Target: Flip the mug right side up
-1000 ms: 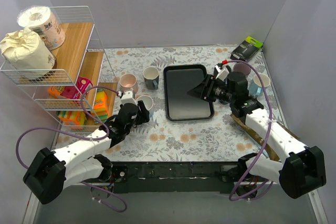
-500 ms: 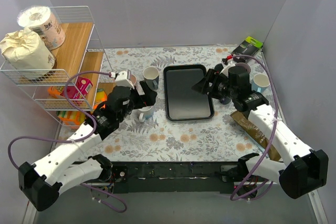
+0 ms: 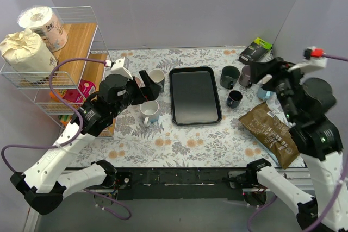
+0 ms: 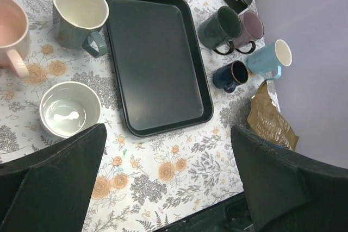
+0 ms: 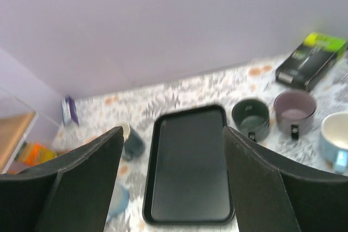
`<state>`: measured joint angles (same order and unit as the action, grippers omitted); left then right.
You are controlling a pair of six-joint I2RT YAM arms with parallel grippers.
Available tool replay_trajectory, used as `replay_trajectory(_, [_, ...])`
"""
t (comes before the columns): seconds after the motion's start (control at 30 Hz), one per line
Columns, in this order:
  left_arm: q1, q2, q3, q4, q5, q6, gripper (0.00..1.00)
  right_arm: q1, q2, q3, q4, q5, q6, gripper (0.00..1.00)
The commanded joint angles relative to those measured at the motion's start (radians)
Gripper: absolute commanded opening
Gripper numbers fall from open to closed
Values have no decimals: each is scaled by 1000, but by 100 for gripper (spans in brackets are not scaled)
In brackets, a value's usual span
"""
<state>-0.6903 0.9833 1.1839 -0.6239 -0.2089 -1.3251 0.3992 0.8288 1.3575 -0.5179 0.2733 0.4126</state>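
The left tool (image 4: 167, 131) gapes wide, having lifted off the mug (image 4: 70, 108), which now stands mouth up (free of either tool) on the floral desk (image 4: 163, 172), just left of the black tray (image 4: 157, 63). The right tool (image 5: 171, 131), also open and empty, has pulled back high. Plain grey-violet walls enclose the desk.

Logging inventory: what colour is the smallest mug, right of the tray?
Navy mug; clearest in left wrist view.

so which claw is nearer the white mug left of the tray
Left. The left claw hovers high above the white mug; the right claw is across the tray, higher still.
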Motion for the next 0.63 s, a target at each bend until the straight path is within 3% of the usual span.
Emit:
replay_trajectory(0.0, [-2, -38, 109, -97, -70, -20, 98, -2, -115, 42, -16, 152, -49, 80])
replay_trajectory(0.23, [-2, -38, 220, -154, -110, -16, 98, -2, -168, 111, -97, 218, -37, 80])
replay_trajectory(0.6, [-3, -86, 229, -142, -104, 21, 98, -2, -191, 43, -85, 176, 40, 80])
